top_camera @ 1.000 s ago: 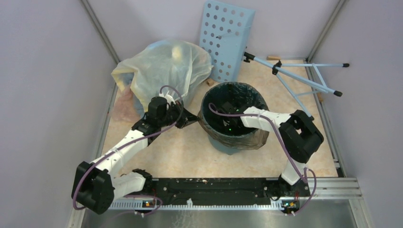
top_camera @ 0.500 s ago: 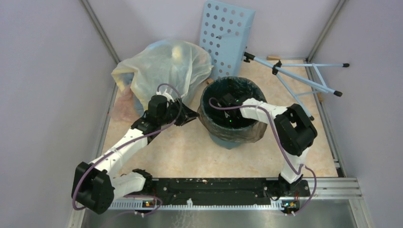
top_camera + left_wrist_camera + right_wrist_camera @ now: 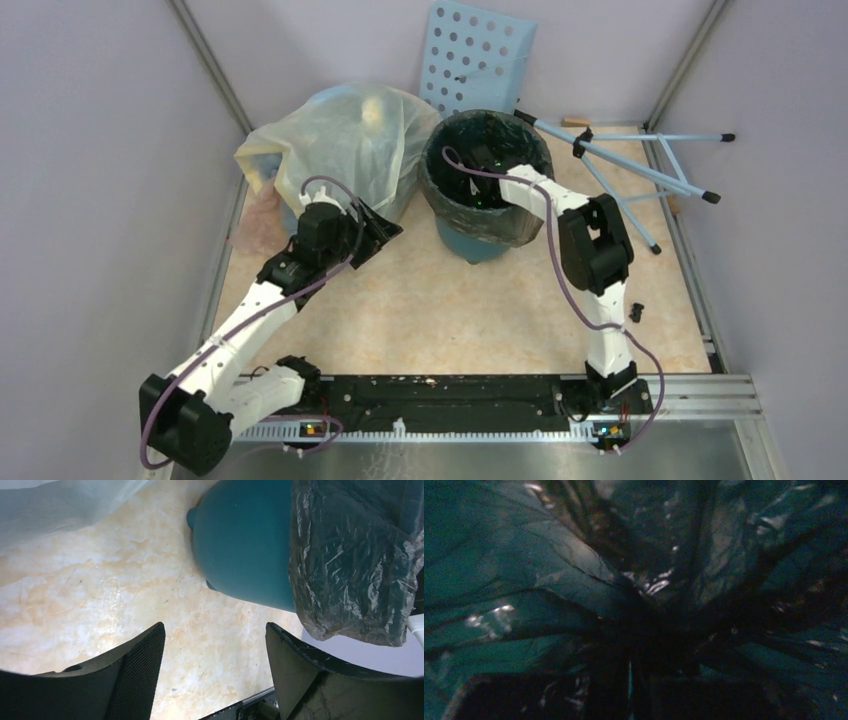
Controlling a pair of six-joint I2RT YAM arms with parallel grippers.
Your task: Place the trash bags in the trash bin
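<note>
The left gripper (image 3: 214, 630) has just let go. A second ago it was closed at the near-left rim of the trash bin (image 3: 478, 245); now its jaws stand wide apart with only bare surface between them, and the arm has drawn back toward the pale stuffed bag (image 3: 340, 140).

Over the same second the bin has slid from the middle of the surface toward the far edge, and it now sits just beside the perforated panel (image 3: 475, 60). The right arm has followed it and reaches down inside.

The right gripper (image 3: 630, 690) is closed, buried among dark crinkled folds – whether it pinches any plastic cannot be told.

The trash bag (image 3: 350, 565) lines the bin, with its mouth folded over the rim and hanging down the outer wall.

By this look the bag is essentially in place – what remains is probably pressing the liner down and pulling the right arm out without dragging plastic along.
</note>
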